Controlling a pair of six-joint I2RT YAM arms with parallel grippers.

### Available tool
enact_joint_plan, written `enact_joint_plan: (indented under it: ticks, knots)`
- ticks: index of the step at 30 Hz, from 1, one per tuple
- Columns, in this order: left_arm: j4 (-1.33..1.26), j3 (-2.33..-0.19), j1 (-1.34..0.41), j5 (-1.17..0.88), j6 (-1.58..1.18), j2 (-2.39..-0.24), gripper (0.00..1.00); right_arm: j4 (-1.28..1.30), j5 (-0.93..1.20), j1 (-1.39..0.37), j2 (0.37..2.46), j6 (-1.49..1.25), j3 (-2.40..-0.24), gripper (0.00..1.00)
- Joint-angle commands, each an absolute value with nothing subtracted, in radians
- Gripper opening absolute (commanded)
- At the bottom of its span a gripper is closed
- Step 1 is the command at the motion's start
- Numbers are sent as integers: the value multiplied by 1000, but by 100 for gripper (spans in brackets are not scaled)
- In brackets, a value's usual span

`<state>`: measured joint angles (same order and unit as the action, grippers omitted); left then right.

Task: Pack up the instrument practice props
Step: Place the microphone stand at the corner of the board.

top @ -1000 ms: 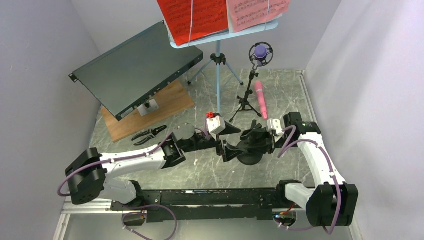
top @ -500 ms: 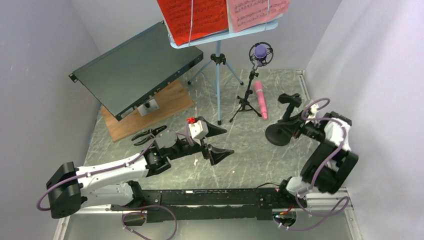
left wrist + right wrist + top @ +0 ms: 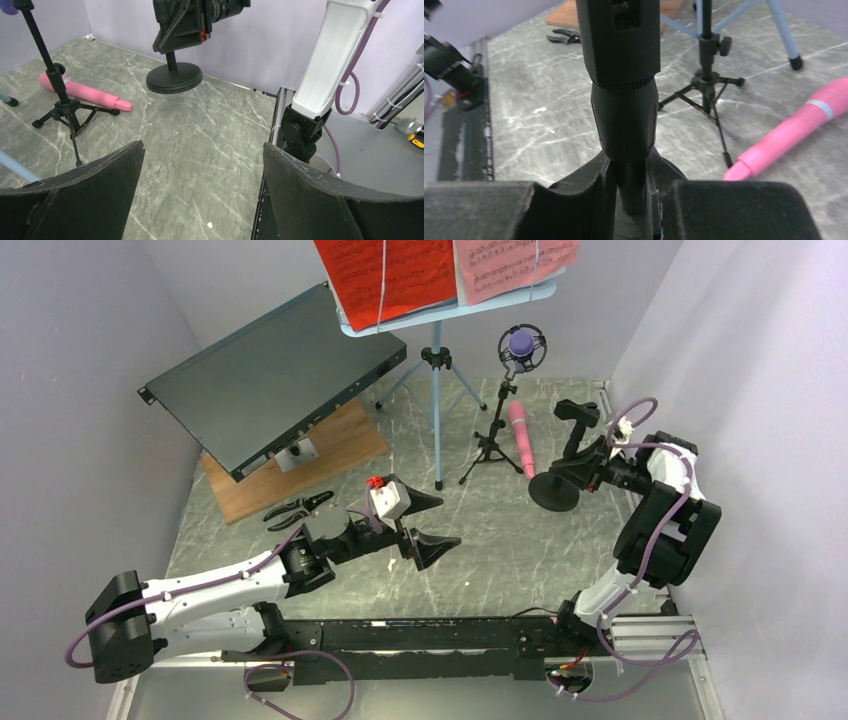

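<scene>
2 microphones (image 3: pixel 521 343) (image 3: pixel 521 438), 2 mic supports (image 3: pixel 492 435) (image 3: pixel 553 492)

The red page (image 3: pixel 385 275), pink page (image 3: pixel 512 265), pale-blue rack (image 3: pixel 436 390) and seemingly purple microphone (image 3: pixel 521 342) stand out.

Mic support (image 3: pixel 553 494) carried rightward (in right claw (image 3: pixel 586 466)), left claw (image 3: pixel 431 524) withdrawn
</scene>
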<state>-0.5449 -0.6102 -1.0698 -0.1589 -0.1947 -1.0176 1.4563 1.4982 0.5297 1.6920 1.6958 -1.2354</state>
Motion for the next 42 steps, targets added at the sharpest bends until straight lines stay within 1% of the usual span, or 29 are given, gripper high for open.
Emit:
enact_joint_plan:
  ticks: [1,4,8,11,13,17,19,23,28,31,33,34,35,36,37,39,42]
  knots:
    - [-513,-661,-1066,-151,-161,-1028,93,1499,1647,495,1666,1544,-1321,0]
    - [-502,-667,-1066,-150,-160,-1026,93,1499,1636,421,1616,1454,-1343,0]
    - [-513,-657,-1066,-137,-163,-1014,93,1502,1661,325,1505,1453,-1307,0]
    - [-518,-653,-1066,-132,-166,-1007,94,1500,1664,263,1477,1371,-1342,0]
    - [-513,-655,-1066,-132,-162,-1008,94,1499,1664,170,1444,1328,-1353,0]
    - [-501,-667,-1066,-129,-155,-1010,94,1500,1664,-18,1374,1380,-1344,0]
    - [-495,-668,-1066,-129,-159,-1002,94,1500,1663,-43,1381,1361,-1378,0]
    - [-486,-665,-1066,-119,-155,-986,94,1500,1659,-60,1477,1260,-1514,0]
    - [-458,-689,-1066,-127,-150,-969,94,1499,1624,-256,1517,1197,-1640,0]
    - [-432,-699,-1066,-129,-143,-948,94,1483,1580,-319,1532,1145,-1771,0]
    - [-409,-700,-1066,-122,-139,-925,94,1414,1535,-321,1552,1010,-1895,0]
    - [-399,-699,-1066,-116,-137,-914,94,1316,1481,-320,1549,900,-1932,0]
    - [-392,-695,-1067,-110,-136,-901,94,1160,1410,-325,1523,732,-1922,0]
    - [-389,-690,-1067,-104,-135,-889,94,957,1268,-339,1477,531,-1869,0]
    - [-391,-682,-1066,-97,-133,-876,94,828,1085,-354,1434,410,-1811,0]
    - [-398,-668,-1065,-83,-127,-854,94,770,1010,-359,1394,423,-1746,0]
    - [-391,-656,-1066,-71,-127,-829,94,719,975,-362,1335,425,-1623,0]
